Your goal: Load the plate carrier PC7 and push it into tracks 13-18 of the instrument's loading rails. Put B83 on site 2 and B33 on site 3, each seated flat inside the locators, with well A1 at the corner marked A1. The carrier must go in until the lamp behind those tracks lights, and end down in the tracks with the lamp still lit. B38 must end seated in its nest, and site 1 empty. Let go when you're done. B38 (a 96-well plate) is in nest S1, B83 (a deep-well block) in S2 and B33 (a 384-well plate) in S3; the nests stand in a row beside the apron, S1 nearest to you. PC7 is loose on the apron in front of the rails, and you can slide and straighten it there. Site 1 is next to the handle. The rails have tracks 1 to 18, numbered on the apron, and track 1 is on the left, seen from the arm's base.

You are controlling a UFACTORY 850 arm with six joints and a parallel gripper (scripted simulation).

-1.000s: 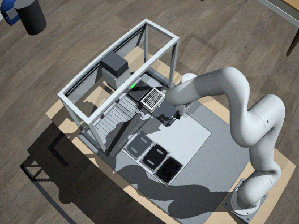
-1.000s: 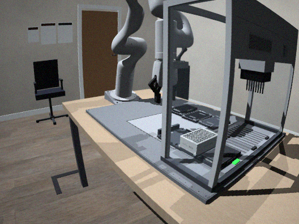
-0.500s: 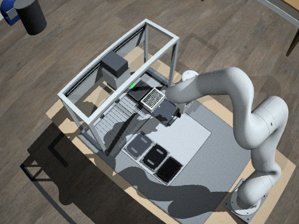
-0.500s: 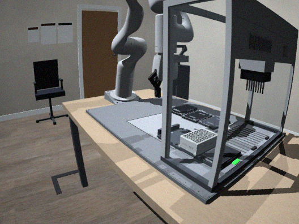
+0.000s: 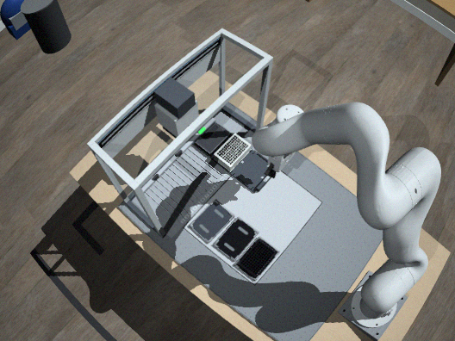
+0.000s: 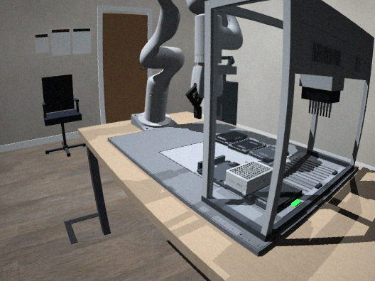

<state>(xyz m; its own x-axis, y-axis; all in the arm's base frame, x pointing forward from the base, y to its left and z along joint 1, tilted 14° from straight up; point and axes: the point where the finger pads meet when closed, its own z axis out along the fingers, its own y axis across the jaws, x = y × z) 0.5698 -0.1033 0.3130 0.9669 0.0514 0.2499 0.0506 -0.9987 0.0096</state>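
Note:
The plate carrier PC7 [image 5: 234,159] lies in the right-hand tracks of the rails, under the instrument frame. A green lamp [image 5: 202,130] glows behind it, and it also shows in the side view [image 6: 295,203]. The white deep-well block B83 [image 5: 233,149] sits on the middle site [image 6: 248,176]. A dark flat plate, B33 [image 5: 212,139], lies on the site nearest the lamp. The site by the handle [image 5: 255,170] holds no plate. The black plate B38 [image 5: 257,258] sits in the nest nearest the arm. My gripper [image 6: 197,103] is open and empty, raised above the apron near the handle.
The other two nests [image 5: 236,238] [image 5: 211,221] hold nothing. The instrument frame post [image 6: 210,106] stands close beside the gripper. The pipetting head [image 6: 321,96] hangs inside the frame. The left tracks [image 5: 172,189] hold no carrier.

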